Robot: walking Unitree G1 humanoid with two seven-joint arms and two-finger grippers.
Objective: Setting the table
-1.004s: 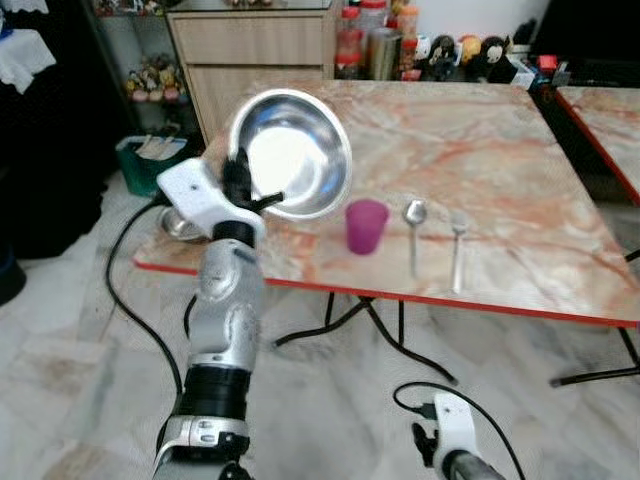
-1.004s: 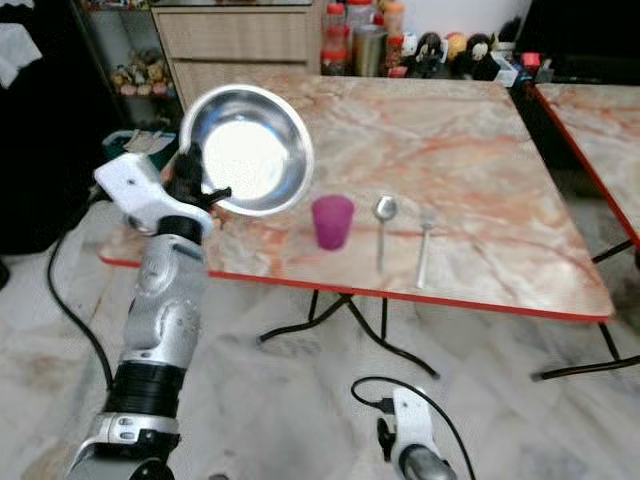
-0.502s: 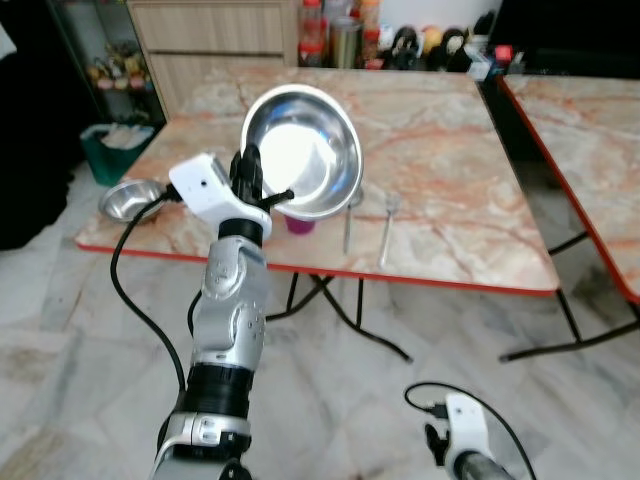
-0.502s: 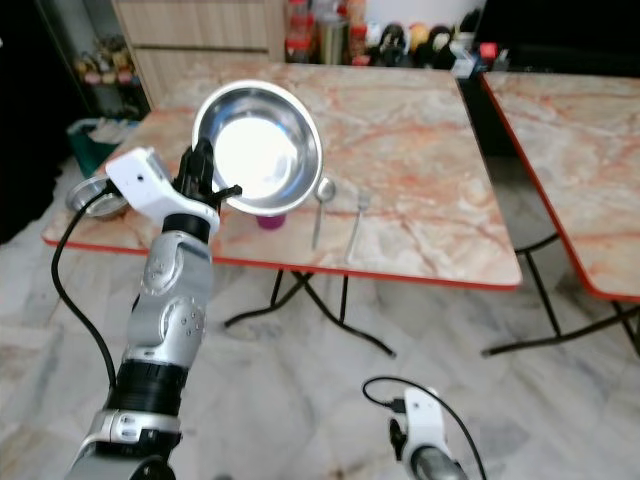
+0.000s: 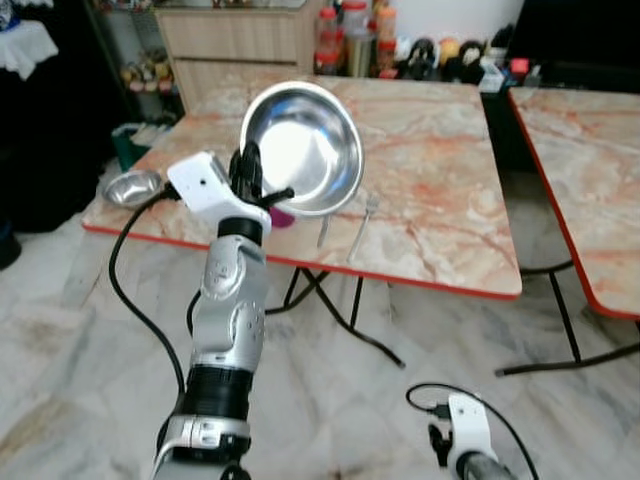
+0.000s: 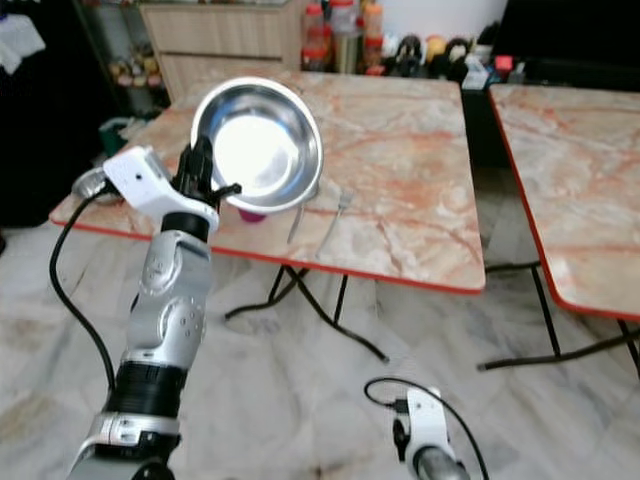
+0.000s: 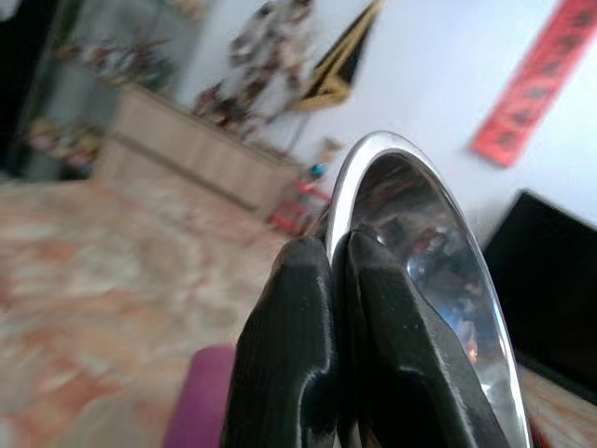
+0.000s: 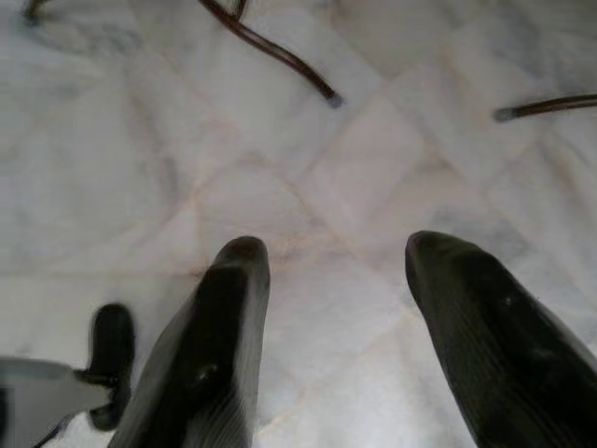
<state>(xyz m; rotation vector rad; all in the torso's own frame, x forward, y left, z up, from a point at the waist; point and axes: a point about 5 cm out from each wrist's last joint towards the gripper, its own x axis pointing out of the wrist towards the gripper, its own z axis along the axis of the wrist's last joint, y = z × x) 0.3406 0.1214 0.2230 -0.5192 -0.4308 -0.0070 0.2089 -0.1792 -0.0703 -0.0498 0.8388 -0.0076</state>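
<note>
steel bowl (image 5: 300,148) sits up in the air, pinched by its near rim in the left claw (image 5: 250,180), tipped so its hollow faces back toward the robot and its base faces the desk (image 5: 440,190). in the left wrist view the two black fingers (image 7: 298,373) are clenched on the bright rim with no gap between them, so the hold looks firm.

taking the bowl as the landmark: the desk's near red edge lies below and beyond it, and the robot stands off from that edge, with bare marble floor (image 5: 330,400) between. a purple cup (image 5: 281,217) peeks out just under the bowl's lower rim, standing on the desk. just to the right of the bowl's lower rim lie a spoon (image 5: 325,229) and a fork (image 5: 362,228), side by side, long axes running from the near edge toward the far side. a second small steel bowl (image 5: 131,187) rests well to the left of the held one, at the desk's near left corner.

the relation that matters: the free stretch of desk lies forward and down from the claw, so the bowl probably has to be carried ahead and rolled level, base down, before release. the left arm is the nearer one. the right claw (image 8: 336,336) hangs low over the floor, fingers spread and holding nothing.
</note>
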